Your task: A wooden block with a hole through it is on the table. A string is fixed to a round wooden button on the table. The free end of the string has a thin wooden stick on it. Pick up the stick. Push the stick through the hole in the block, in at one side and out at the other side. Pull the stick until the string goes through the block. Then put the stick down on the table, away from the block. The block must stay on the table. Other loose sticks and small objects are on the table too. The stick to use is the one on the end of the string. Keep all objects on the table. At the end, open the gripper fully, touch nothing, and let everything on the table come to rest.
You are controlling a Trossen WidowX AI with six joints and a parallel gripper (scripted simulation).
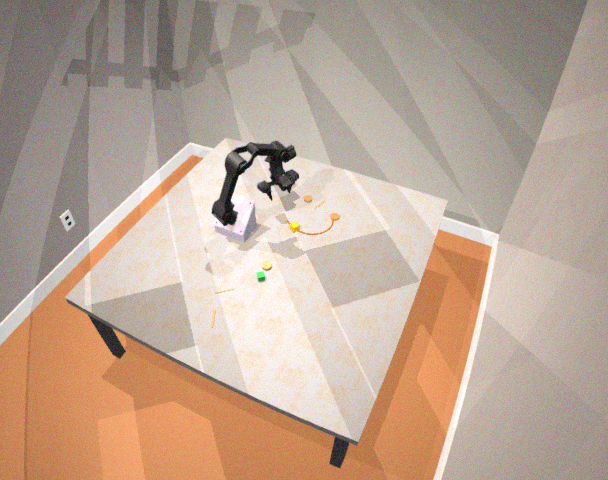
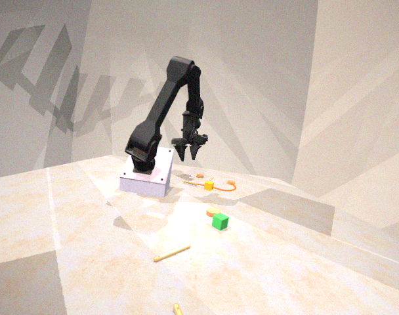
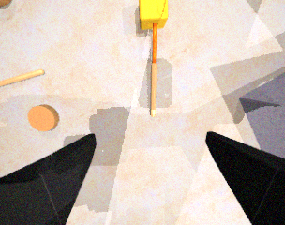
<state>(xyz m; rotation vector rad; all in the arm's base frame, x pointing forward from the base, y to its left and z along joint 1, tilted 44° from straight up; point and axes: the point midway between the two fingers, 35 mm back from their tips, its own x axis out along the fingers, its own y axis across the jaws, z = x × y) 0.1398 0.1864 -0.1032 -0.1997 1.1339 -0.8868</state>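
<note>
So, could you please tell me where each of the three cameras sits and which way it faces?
Top: high above one table corner, looking down; whole arm shows.
Exterior: low over the table, facing the arm's base; whole arm and open gripper.
Wrist: on the gripper, looking down; only both fingers show.
All three share the yellow block and stringed stick.

The table (image 1: 314,330) shows a pale, matt, marble-like top with faint tan mottling. The stick (image 3: 153,89) looks like smooth light wood, the block (image 3: 153,13) a flat matt yellow. The gripper (image 3: 149,175) and arm (image 2: 165,98) appear dull black, like matt plastic, and the base (image 2: 147,176) a smooth pale lilac
</note>
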